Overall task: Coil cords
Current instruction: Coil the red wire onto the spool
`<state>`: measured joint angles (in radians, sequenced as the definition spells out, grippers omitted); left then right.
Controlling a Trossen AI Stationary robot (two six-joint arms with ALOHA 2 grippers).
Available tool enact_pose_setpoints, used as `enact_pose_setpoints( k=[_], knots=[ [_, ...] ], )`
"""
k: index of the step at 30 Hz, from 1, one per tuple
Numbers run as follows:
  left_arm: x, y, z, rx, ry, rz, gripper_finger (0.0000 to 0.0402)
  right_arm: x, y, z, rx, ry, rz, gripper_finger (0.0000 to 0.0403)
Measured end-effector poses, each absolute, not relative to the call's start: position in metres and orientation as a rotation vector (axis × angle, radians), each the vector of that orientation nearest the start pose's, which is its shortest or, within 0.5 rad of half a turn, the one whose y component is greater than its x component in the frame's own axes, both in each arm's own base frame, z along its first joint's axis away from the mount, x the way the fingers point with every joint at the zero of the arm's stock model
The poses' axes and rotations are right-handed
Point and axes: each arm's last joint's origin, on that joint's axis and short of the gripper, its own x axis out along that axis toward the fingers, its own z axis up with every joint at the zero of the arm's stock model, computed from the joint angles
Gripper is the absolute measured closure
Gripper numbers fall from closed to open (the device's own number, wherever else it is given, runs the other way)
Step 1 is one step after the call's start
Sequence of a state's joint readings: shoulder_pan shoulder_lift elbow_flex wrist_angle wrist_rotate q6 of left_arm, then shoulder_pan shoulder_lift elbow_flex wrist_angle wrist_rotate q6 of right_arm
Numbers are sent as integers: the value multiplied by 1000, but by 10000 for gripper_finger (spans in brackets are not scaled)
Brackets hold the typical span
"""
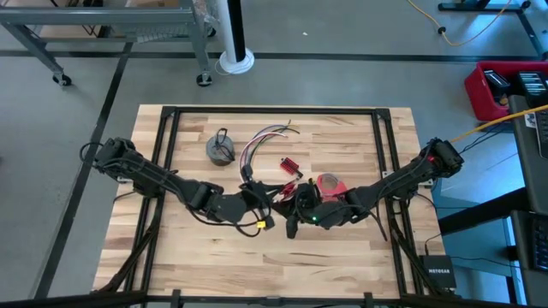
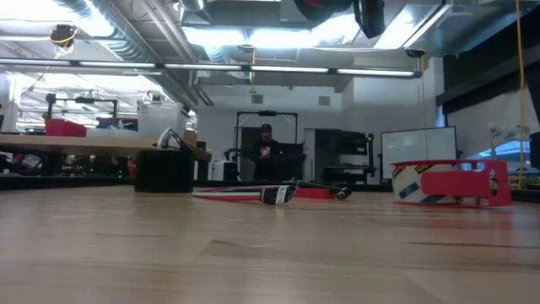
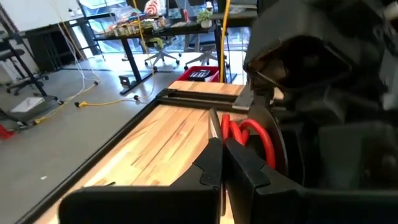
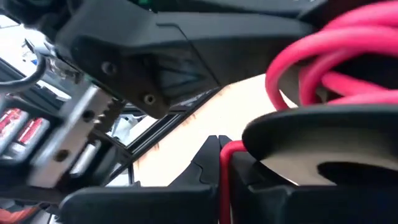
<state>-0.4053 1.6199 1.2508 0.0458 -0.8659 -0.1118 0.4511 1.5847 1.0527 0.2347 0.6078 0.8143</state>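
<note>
Above the table's middle my left gripper (image 1: 257, 198) and my right gripper (image 1: 296, 205) meet tip to tip, both shut on the small black-and-red cord (image 1: 285, 192). In the low view the cord (image 2: 325, 7) shows at the top edge, well above the wood. The long bundle of thin coloured wires (image 1: 265, 141) lies flat on the table beyond the grippers. The grey coil with a black loop (image 1: 220, 150) rests on the table to the bundle's left. My left gripper (image 3: 222, 158) pinches a red strand (image 3: 225, 127) of the cord between its two fingers, coming nearly level from the table's left. The red loops (image 3: 255, 134) stand just past the fingertips, clear of the table. My right gripper (image 4: 221, 163) pinches a red strand (image 4: 228, 152) between its two fingers, coming nearly level from the table's right. The cord's red loops (image 4: 336, 56) bulge above and beside the fingers, clear of the table.
A red tape roll (image 1: 330, 184) lies just beyond my right gripper, and a small red block (image 1: 288, 165) sits between it and the bundle. A yellow plug (image 1: 261, 224) hangs near my left wrist. The near half of the wooden table (image 1: 214, 265) is bare.
</note>
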Motion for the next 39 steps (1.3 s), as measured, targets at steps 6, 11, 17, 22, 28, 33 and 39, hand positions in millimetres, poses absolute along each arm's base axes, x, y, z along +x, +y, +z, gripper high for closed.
enact_pose_setpoints(
  k=[6,11,17,22,28,33,39],
  knots=[
    [340,-128,301,159,305,454,401,323,138,271,686,173,-243,402],
    [337,-133,300,236,331,429,401,323,139,271,714,167,-244,402],
    [333,-138,295,302,384,409,401,323,139,272,736,164,-246,402],
    [329,-140,290,316,430,402,401,321,138,274,739,160,-249,402],
    [325,-146,289,344,443,383,401,319,137,277,741,161,-243,402],
    [322,-150,288,355,448,370,401,317,136,280,737,164,-250,402],
    [320,-153,282,368,491,318,401,314,132,285,731,133,-287,402]
  ],
)
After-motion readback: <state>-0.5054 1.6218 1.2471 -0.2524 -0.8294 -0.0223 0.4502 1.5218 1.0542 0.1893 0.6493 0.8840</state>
